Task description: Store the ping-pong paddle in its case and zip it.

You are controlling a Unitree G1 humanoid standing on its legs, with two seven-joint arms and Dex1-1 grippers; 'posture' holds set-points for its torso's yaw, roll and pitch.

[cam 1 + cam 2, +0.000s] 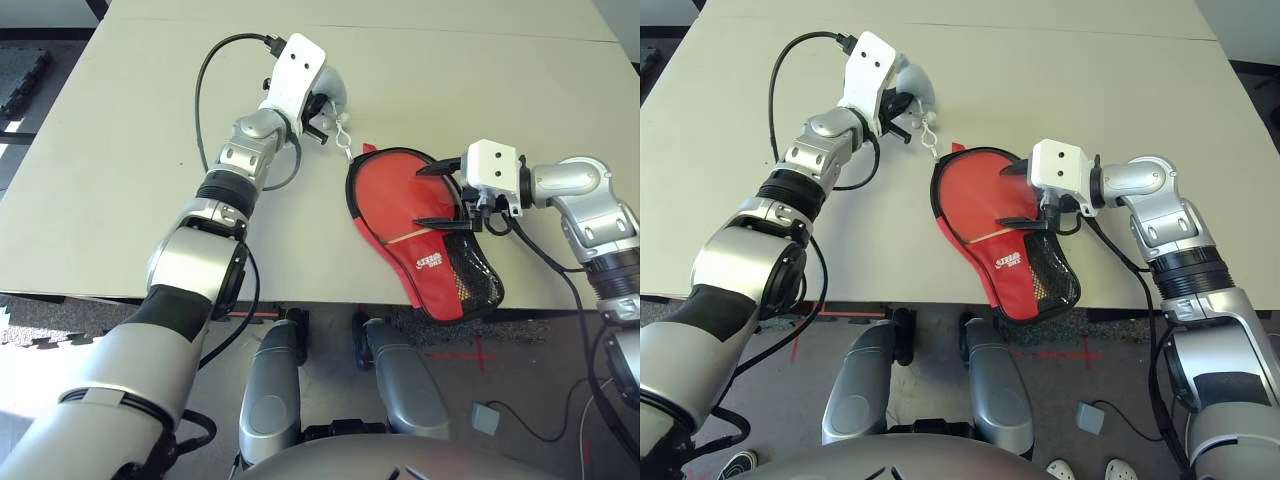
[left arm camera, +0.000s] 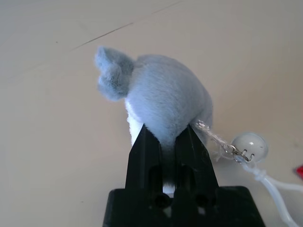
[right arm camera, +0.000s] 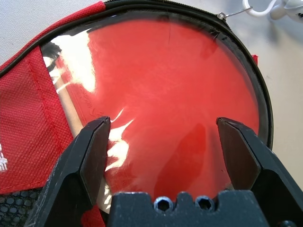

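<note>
1. Head views: the case (image 1: 430, 235) lies at the tabletop's (image 1: 120, 170) near edge, its mesh pocket end overhanging that edge. The ping-pong paddle (image 1: 400, 195) sits inside the case, red face showing through its clear window. Wide bare tabletop extends beyond and to the left. The right gripper (image 1: 440, 196) hovers over the paddle face, fingers spread wide, holding nothing.
2. Left wrist view: the left gripper (image 2: 166, 142) has its fingers (image 2: 144, 151) clamped on a grey plush toy (image 2: 161, 97); a clear bead and white cord (image 2: 265, 177) trail beside it.
3. Right wrist view: the fingers (image 3: 92, 156) straddle the glossy red face; black zipper trim (image 3: 258, 85) rims the case.
</note>
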